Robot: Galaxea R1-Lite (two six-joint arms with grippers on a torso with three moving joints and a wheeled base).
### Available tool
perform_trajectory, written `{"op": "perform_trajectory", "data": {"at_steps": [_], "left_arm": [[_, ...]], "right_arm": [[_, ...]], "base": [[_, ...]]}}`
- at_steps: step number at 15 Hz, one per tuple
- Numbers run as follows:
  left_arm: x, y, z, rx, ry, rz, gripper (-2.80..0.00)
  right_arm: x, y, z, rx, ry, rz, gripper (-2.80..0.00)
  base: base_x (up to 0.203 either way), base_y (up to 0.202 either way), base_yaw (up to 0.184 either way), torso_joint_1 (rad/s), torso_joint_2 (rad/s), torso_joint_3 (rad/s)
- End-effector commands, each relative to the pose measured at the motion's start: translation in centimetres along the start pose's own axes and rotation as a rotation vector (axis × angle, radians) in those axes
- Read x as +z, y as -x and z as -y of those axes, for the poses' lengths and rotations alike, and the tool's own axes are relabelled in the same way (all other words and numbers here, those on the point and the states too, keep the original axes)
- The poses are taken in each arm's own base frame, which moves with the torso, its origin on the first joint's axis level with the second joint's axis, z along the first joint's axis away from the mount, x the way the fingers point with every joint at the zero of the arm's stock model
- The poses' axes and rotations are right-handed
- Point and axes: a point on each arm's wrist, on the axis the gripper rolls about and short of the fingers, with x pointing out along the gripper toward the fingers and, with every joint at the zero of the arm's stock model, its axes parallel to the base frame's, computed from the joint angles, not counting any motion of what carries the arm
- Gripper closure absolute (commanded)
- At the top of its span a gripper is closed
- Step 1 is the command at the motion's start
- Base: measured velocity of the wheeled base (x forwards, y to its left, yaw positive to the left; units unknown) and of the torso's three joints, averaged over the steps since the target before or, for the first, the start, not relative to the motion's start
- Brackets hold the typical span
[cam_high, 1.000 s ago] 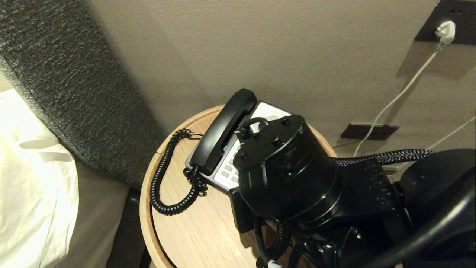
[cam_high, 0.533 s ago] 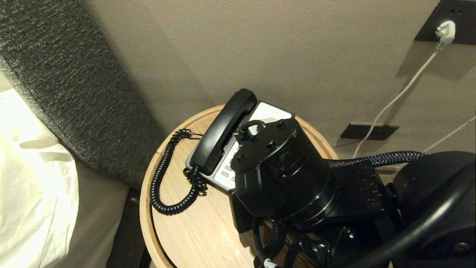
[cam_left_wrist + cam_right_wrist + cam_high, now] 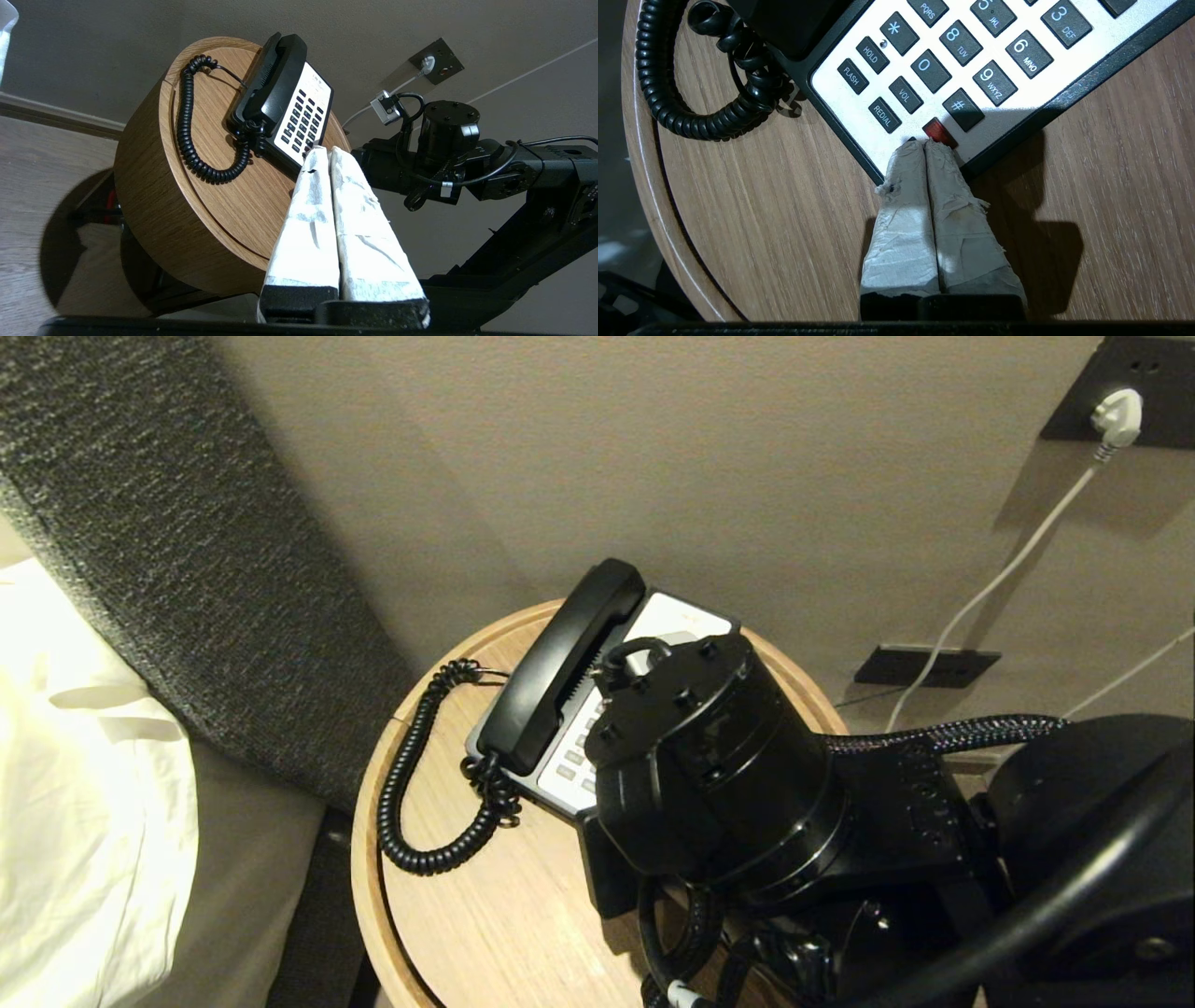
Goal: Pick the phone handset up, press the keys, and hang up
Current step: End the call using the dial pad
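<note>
Beige wall (image 3: 747, 457) fills the back of the shot, a coarse dark woven headboard (image 3: 177, 560) sweeping down the left with white bedding (image 3: 84, 784) below it. Front and centre, a round wood-grain table (image 3: 485, 915), smooth top with a raised lip. On it sits the phone base (image 3: 322, 100), black rim, white faceplate. The phone handset (image 3: 560, 663) lies in its cradle along the base's left side, long, curved, glossy black.

Judging by the look: rigid, light plastic, slick on that gloss, so the narrow straight middle between the two bulbous ends seems the place to take it, across the width. The black coiled cord (image 3: 411, 784) loops off its near end over the table and will likely tug back springily as it lifts.

Right arm's bulky black wrist covers much of the base in the head view. The right end effector (image 3: 924, 145) has its taped, wrinkled fingers pressed together, tips at the near edge of the faceplate, right by the small red key (image 3: 940, 132) and just below the keys (image 3: 962, 44), dark, rectangular, with pale lettering. Whether it touches, hard to say.

The left end effector (image 3: 324, 156) hangs off to the side of the table, fingers together too, holding nothing.
</note>
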Motion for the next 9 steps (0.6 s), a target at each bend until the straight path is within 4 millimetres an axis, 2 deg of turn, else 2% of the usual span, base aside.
{"op": "perform_trajectory", "data": {"at_steps": [1, 5, 9], "left_arm": [[-0.1, -0.1, -0.1, 0.003, 0.004, -0.008, 0.00], [-0.1, -0.1, -0.1, 0.013, 0.012, -0.005, 0.00], [0.4, -0.6, 0.6, 0.058, 0.021, 0.026, 0.00]], "right_arm": [[1.0, 1.1, 0.3, 0.011, -0.024, 0.032, 0.00], [3.2, 3.4, 1.0, 0.039, -0.070, 0.092, 0.00], [4.3, 6.2, 2.8, 0.040, -0.110, 0.151, 0.00]], "base": [[0.000, 0.000, 0.000, 0.000, 0.00, 0.000], [0.000, 0.000, 0.000, 0.000, 0.00, 0.000], [0.000, 0.000, 0.000, 0.000, 0.00, 0.000]]}}
